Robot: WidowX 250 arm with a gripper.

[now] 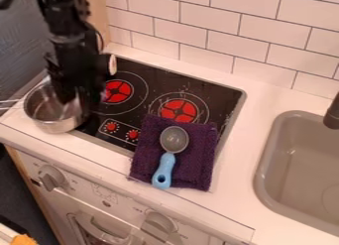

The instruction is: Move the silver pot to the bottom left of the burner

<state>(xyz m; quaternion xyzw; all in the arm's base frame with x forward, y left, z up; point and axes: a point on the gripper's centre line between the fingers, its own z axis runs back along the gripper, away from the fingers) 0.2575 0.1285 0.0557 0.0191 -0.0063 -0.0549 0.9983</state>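
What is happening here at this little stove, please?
A black robot arm has its gripper down at the silver pot; whether it grips the pot, I cannot tell. The pot is at the left edge of the cooktop, to the lower left of the left burner. A spoon with a blue handle lies on a folded purple cloth.

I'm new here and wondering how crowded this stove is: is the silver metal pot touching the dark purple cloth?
Apart. The camera view shows part of the black stovetop, with its red dials, between pot and cloth.
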